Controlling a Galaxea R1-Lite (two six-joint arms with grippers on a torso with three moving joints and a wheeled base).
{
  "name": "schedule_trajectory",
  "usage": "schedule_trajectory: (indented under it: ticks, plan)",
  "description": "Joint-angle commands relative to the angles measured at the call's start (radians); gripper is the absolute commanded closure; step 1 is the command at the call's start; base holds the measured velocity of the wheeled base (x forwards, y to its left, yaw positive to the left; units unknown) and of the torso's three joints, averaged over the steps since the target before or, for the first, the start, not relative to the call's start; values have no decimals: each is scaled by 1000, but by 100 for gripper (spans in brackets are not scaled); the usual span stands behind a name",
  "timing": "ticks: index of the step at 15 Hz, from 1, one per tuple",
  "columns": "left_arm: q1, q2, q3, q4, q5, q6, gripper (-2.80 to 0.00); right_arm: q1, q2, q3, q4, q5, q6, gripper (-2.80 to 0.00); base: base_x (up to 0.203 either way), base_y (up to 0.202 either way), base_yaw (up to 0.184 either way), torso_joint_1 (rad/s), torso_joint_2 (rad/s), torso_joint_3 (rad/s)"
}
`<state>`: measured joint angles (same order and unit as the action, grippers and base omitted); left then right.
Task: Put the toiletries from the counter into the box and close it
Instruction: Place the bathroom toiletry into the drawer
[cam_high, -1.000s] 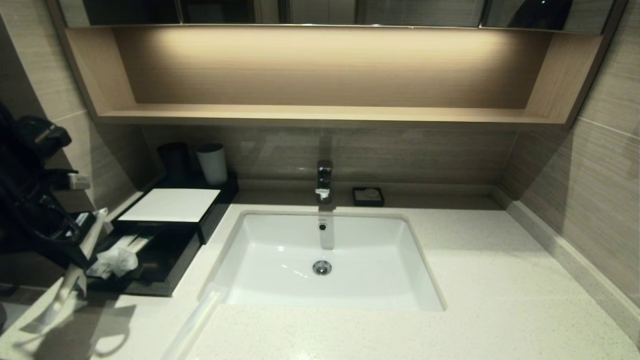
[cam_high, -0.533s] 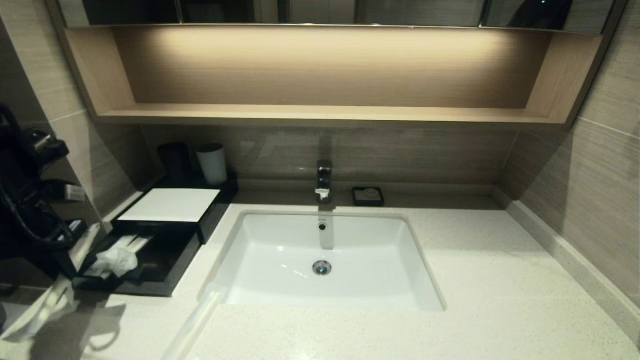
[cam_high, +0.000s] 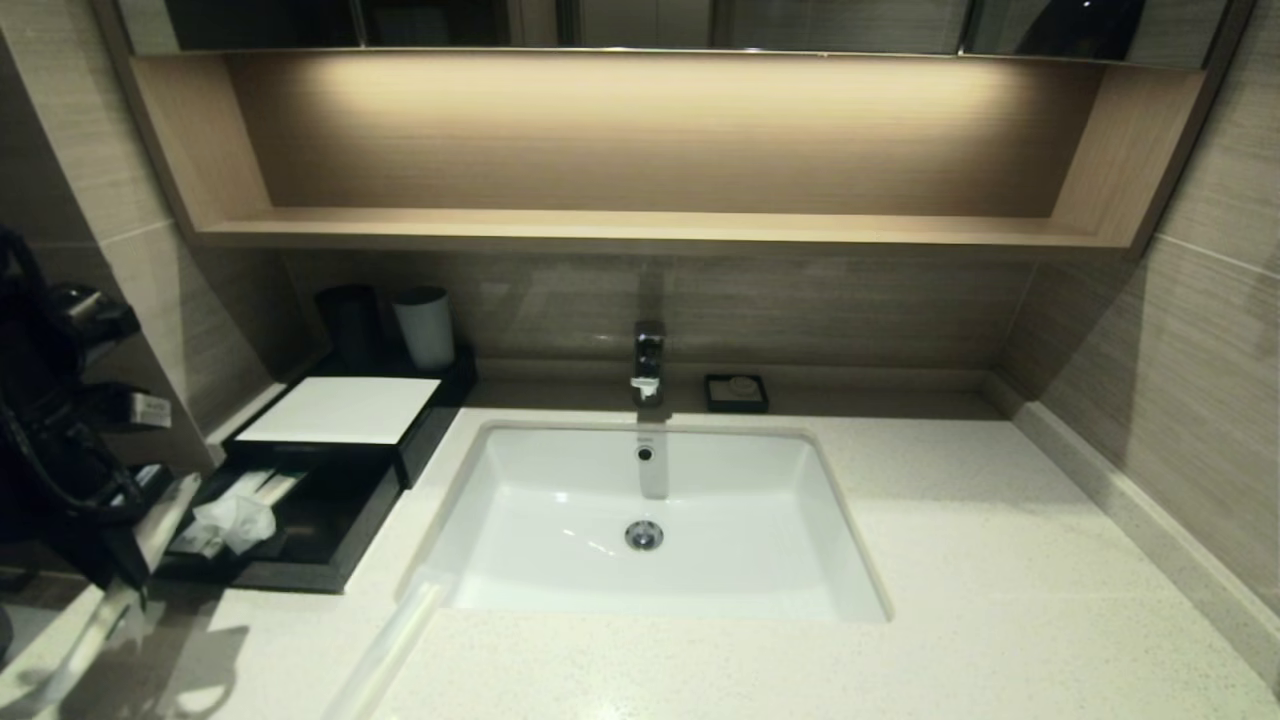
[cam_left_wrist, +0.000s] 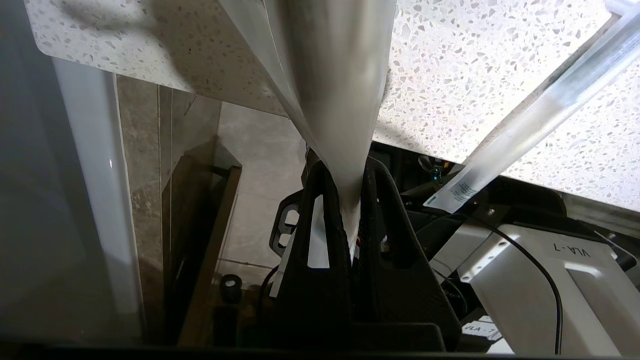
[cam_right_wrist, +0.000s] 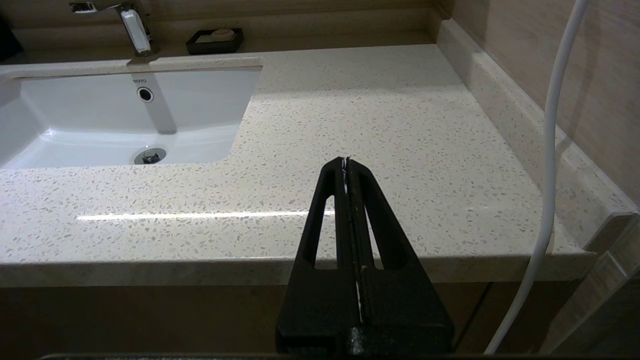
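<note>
Left gripper (cam_left_wrist: 350, 200), at the near left edge of the counter (cam_high: 1000, 600), has its two black fingers pinched on the end of a long white sachet (cam_left_wrist: 330, 75), which hangs past the counter's corner; in the head view the packet (cam_high: 75, 640) trails down at the lower left below the dark arm. Just beside it, a second slim clear-wrapped packet (cam_left_wrist: 540, 115) lies on the speckled counter with its printed end over the near edge. Farther back on the left sits the black box (cam_high: 300, 530), its white lid (cam_high: 340, 410) pushed toward the far side, with wrapped toiletries (cam_high: 235, 515) inside the exposed compartment. Two cups (cam_high: 425, 325) stand behind it. To the right come the white sink (cam_high: 650, 590), faucet (cam_high: 648, 360) and soap dish (cam_high: 736, 392). Right gripper (cam_right_wrist: 346, 167) hovers off the near right counter edge, fingers pressed together on nothing.
</note>
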<state>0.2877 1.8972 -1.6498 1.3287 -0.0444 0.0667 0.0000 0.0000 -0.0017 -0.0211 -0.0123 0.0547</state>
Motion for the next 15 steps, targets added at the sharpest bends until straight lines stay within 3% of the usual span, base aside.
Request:
schedule_trajectory:
  ticks: [1,10,15]
  plan:
    - [-1,-20,15,9,-2,16,0,0,0,0,0,0,1,0,0,0,0,0,0,0]
    - [-6,-8,35,-14,2,25,0,1,2,0,0,0,1,0,0,0,0,0,0,0]
    - [-15,-1,31,-213,-24,41,0,2,0,0,0,0,1,0,0,0,0,0,0,0]
